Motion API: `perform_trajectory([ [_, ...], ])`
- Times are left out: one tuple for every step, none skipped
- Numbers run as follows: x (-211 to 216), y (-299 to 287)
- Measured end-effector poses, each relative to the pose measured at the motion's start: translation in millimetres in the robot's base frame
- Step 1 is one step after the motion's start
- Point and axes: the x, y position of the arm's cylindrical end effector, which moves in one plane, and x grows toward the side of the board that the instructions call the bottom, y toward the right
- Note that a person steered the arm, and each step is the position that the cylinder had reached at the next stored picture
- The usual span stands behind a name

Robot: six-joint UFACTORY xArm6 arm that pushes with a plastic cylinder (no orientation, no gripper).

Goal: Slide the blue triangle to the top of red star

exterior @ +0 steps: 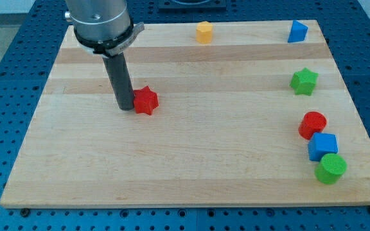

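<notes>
The blue triangle (297,31) sits near the board's top right corner. The red star (146,100) lies left of the board's middle. My tip (126,107) rests on the board right at the red star's left side, touching or nearly touching it. The dark rod rises from there to the grey arm housing at the view's top left. The blue triangle is far to the right of my tip and higher in the view.
A yellow hexagon block (203,32) sits at the top middle. A green star (304,81) is at the right. Lower right hold a red cylinder (312,124), a blue cube (322,147) and a green cylinder (331,168), close together. The wooden board (191,167) ends in edges all round.
</notes>
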Motion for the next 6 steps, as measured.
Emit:
perform_trajectory([
  [1.2,19.0],
  [-13.0,21.3],
  [-25.2,27.2],
  [-25.7,46.0],
  [-24.0,66.3],
  [-23.9,91.1],
])
